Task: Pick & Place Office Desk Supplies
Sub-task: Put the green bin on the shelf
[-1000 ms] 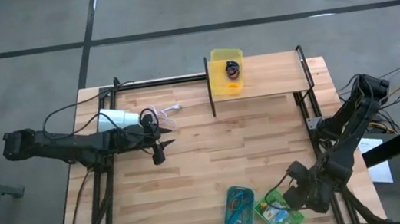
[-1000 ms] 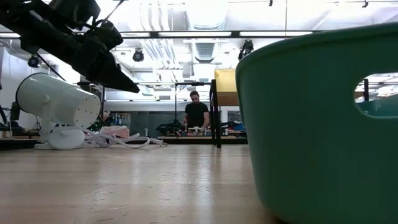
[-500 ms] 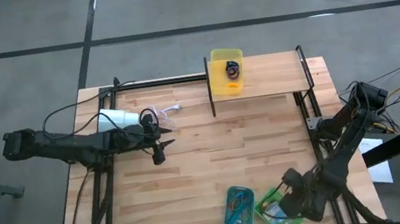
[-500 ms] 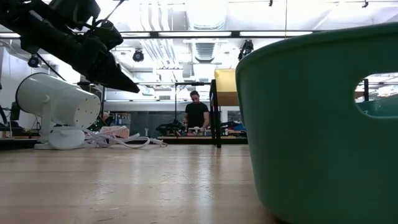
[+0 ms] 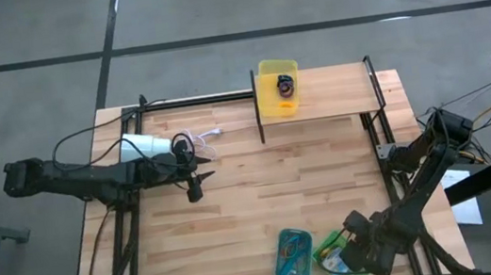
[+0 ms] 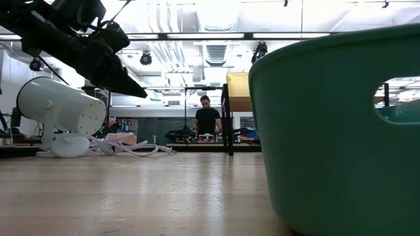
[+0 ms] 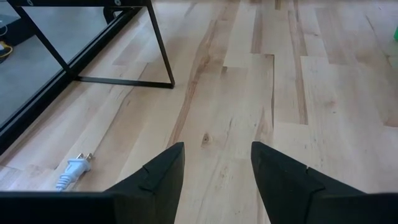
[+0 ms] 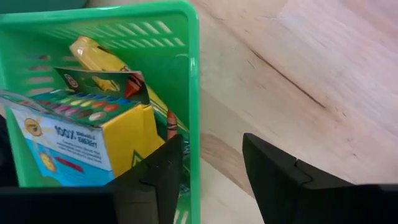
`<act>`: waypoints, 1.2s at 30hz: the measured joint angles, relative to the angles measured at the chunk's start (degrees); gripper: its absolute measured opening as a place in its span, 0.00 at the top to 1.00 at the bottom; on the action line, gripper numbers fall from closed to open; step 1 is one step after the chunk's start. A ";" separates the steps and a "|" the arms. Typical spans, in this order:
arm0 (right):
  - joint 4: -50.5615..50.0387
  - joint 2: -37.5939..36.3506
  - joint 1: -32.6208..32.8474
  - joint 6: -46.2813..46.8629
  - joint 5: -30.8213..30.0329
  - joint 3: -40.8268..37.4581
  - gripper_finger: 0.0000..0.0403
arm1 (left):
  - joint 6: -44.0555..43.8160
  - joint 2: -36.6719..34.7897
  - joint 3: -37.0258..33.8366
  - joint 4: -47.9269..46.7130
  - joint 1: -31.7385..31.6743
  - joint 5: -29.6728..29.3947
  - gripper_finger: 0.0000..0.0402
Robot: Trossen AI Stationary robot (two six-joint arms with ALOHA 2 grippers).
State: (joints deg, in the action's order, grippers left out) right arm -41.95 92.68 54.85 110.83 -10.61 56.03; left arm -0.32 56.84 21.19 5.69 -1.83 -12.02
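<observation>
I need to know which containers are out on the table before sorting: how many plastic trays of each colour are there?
Yellow tray, on the raised shelf: 1
Teal tray, near the front edge: 1
Green tray, beside the teal one, with the right gripper over it: 1
Total: 3

My own right arm covers the lower right part of the green tray at the bottom of the overhead frame. The teal tray's contents are too small to name, as are the dark and orange bits in the yellow tray. The crayon box runs off the wrist picture's left edge.
</observation>
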 joint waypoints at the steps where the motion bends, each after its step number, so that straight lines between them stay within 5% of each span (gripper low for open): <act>1: 0.04 -0.17 0.00 0.00 0.00 0.00 0.60 | 0.00 0.00 0.00 0.00 -0.01 -0.01 0.53; 19: 0.15 -0.67 -0.02 -0.78 -0.02 -0.13 0.95 | 0.00 0.00 0.00 0.00 -0.01 0.00 0.53; 36: -4.55 -3.20 -0.11 5.81 -2.99 -0.28 0.97 | 0.00 0.00 0.00 0.00 0.00 -0.01 0.53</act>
State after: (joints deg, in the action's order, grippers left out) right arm -46.51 89.48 54.74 116.63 -13.60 55.75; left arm -0.32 56.84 21.19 5.69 -1.83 -12.03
